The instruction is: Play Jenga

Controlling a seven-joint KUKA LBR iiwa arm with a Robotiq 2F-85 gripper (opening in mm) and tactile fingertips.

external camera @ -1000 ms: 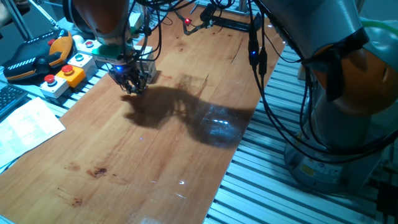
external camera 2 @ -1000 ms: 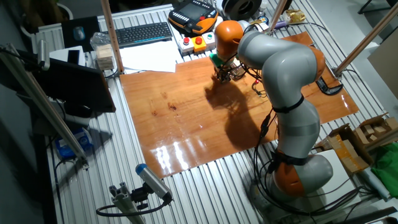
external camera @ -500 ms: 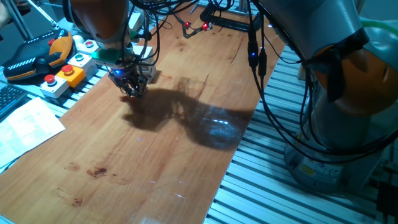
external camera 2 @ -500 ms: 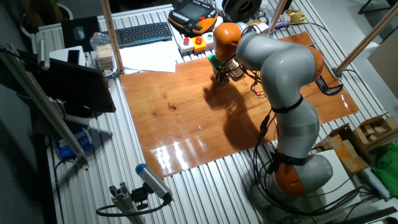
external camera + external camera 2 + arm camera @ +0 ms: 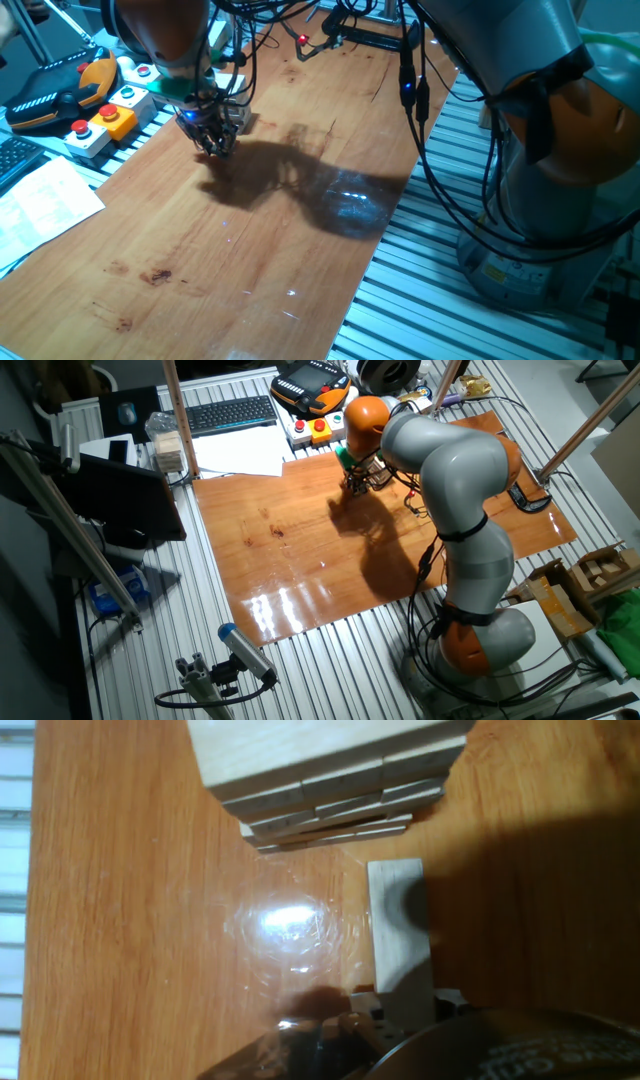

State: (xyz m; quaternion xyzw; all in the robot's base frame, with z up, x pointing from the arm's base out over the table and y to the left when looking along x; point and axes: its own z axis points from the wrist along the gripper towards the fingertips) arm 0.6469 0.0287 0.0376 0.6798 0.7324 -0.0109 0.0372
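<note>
gripper (image 5: 211, 148): holding still | grasp: loose Jenga block (image 5: 398, 935) clamped at its near end | Jenga tower (image 5: 330, 770): top of hand view, just beyond block | judgement: carrying the block, placement pending

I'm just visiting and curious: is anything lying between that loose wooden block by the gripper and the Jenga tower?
Nothing visible. In the hand view, only bare table separates the loose block from the tower. The gripper's own parts sit at the block's near end.
</note>
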